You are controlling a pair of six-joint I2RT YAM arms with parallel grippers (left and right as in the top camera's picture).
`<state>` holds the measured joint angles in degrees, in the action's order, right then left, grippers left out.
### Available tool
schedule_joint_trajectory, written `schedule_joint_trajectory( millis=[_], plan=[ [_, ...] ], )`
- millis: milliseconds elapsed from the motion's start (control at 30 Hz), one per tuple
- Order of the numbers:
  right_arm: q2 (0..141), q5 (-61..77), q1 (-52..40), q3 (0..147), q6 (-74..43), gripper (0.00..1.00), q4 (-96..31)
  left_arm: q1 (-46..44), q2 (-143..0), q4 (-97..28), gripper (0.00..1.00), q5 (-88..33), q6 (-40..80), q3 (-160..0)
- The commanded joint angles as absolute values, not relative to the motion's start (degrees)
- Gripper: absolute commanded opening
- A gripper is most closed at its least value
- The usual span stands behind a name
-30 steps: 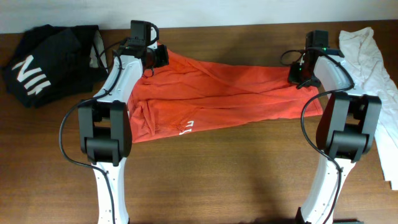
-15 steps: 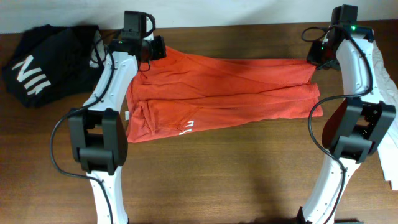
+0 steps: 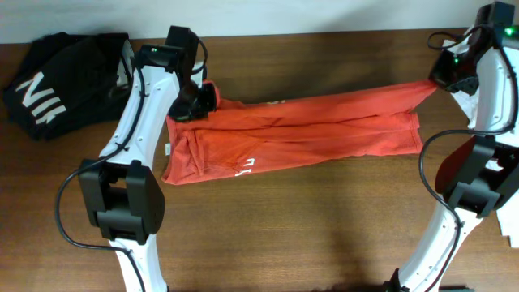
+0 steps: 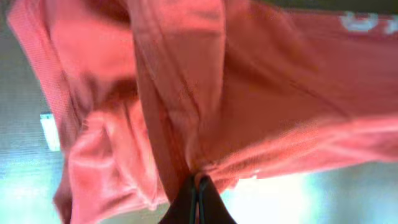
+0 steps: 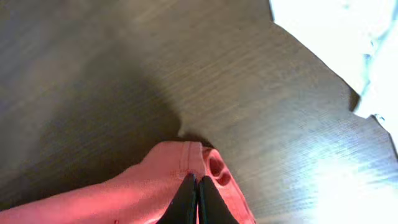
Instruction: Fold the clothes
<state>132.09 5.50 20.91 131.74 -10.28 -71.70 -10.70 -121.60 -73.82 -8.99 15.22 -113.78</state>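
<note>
Red-orange cloth, the T-shirt (image 3: 300, 134), lies stretched in a long band across the wooden table (image 3: 324, 235) in the overhead view, with white print near its front edge. My left gripper (image 3: 201, 104) pinches its far left corner. My right gripper (image 3: 440, 79) holds the far right corner lifted, the fabric running taut up to it. The black white-lettered garment (image 3: 57, 81) sits crumpled at the table's far left, apart from the shirt.

From my left wrist, my fingers (image 4: 186, 205) are closed tight on a bunched fold of the shirt, which fills the view. A small white tag (image 4: 50, 130) shows at its edge.

From my right wrist, my fingers (image 5: 186, 205) press together on a hemmed corner of the shirt above the wood. The white garment (image 5: 329, 37) lies well off at the upper right.
</note>
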Motion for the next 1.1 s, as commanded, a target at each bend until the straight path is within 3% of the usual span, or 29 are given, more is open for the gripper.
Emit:
schedule_joint_trajectory(
  millis=[0, 100, 267, 300, 367, 400, 533, 600, 633, 700, 733, 767, 800, 833, 867, 933, 1000, 1067],
  plan=[
    [132.09, 4.16, 22.92, 133.47, -8.88, 0.04, -72.49, -10.39, -120.18, -78.67, 0.01, -3.31, 17.47, -114.10],
    [132.09, 2.42, 23.00, 133.47, -7.92, 0.04, -73.36, -10.37, -120.20, -83.70, 0.01, 3.14, 19.05, -114.10],
    [132.18, 2.55, 22.81, 133.29, -7.92, 0.04, -76.09, -11.09, -120.20, -86.96, 0.01, 1.67, 19.05, -113.49],
    [132.18, 2.52, 22.79, 133.29, -7.90, 0.04, -77.28, -11.68, -120.25, -87.50, 0.02, 1.50, 19.03, -112.77],
    [132.22, 2.55, 22.76, 133.29, -7.92, 0.04, -78.81, -12.69, -120.25, -87.44, 0.17, 1.52, 19.03, -110.72],
    [132.22, 2.52, 22.74, 133.29, -7.92, 0.04, -79.33, -13.08, -120.25, -87.53, 0.19, 1.52, 19.03, -109.34],
    [132.22, 2.55, 22.72, 133.29, -7.92, 0.07, -80.14, -13.30, -120.25, -87.68, 0.17, 2.00, 18.57, -105.30],
    [132.22, 2.55, 22.50, 133.29, -7.92, 0.42, -80.29, -13.30, -120.25, -85.52, 0.17, 2.00, 18.57, -104.97],
    [132.22, 2.55, 22.46, 133.29, -7.97, 0.47, -80.31, -13.30, -120.25, -82.15, 0.18, 1.89, 18.57, -104.99],
    [132.22, 2.48, 22.48, 133.29, -9.10, 0.71, -80.60, -13.54, -120.25, -74.37, 0.17, -0.86, 16.36, -104.99],
    [132.22, 2.55, 22.48, 133.29, -9.96, 0.87, -80.68, -13.89, -120.25, -71.20, 0.17, -3.73, 13.63, -104.99],
    [132.22, 2.83, 22.46, 133.29, -9.93, 0.91, -80.73, -14.50, -120.31, -67.59, 0.18, -6.26, 11.81, -104.99],
    [132.22, 3.18, 22.28, 133.29, -9.91, 0.91, -80.84, -14.98, -120.46, -65.58, 0.18, -6.42, 11.81, -104.99],
    [132.22, 3.99, 21.82, 133.29, -9.85, 0.81, -81.25, -15.57, -120.95, -62.92, 0.18, -6.44, 11.84, -104.97],
    [132.27, 4.32, 21.19, 133.29, -9.82, 0.58, -81.78, -15.99, -122.17, -60.93, 0.18, -6.52, 11.88, -104.97],
    [132.40, 4.32, 19.75, 133.14, -9.23, 0.38, -82.13, -16.03, -124.49, -59.07, 0.14, -9.37, 11.86, -104.97],
    [132.51, 4.29, 17.15, 131.37, -9.23, 0.14, -80.97, -16.03, -128.73, -56.75, 0.01, -13.37, 11.86, -104.99],
    [132.51, 4.27, 15.20, 129.29, -9.23, 0.05, -79.77, -16.03, -131.52, -55.40, 0.01, -13.34, 11.86, -104.97]
  ],
)
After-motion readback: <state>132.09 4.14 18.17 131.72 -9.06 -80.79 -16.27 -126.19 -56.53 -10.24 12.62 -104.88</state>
